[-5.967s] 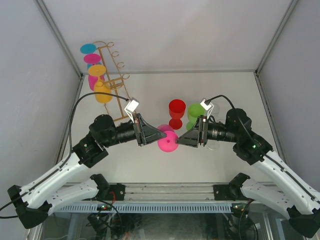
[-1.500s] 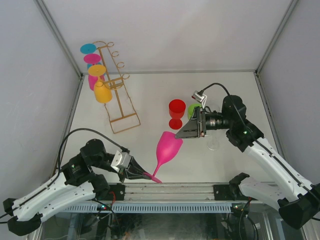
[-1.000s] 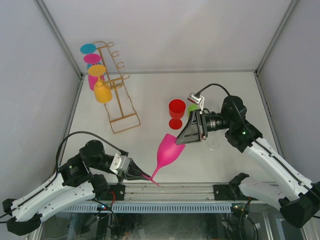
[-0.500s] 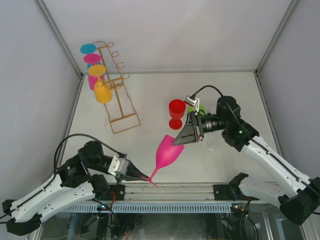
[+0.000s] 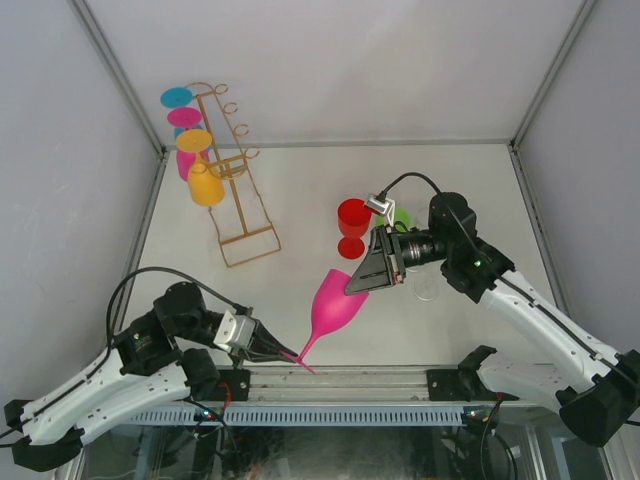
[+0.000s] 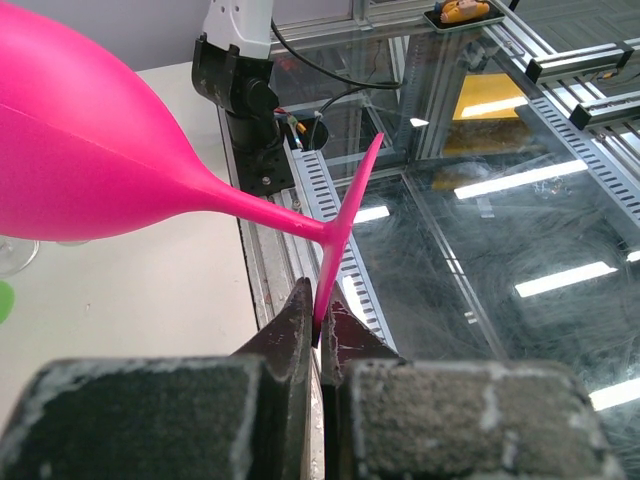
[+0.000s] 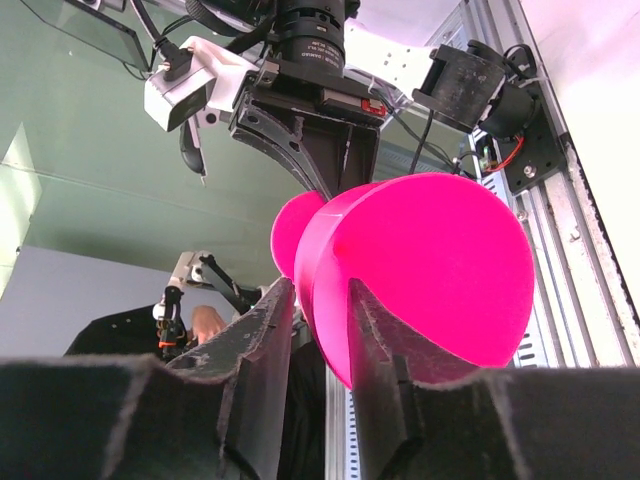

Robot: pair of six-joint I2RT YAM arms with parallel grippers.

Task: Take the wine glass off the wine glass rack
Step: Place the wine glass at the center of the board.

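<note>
The pale tabletop [image 5: 450, 190] carries the gold wine glass rack [image 5: 232, 170], standing on its rectangular base frame at the far left. Near the middle a red glass [image 5: 353, 222] stands upright. Just right of it is a green glass [image 5: 402, 215], partly hidden. A clear wine glass stands to the right, mostly hidden by the right arm.
</note>
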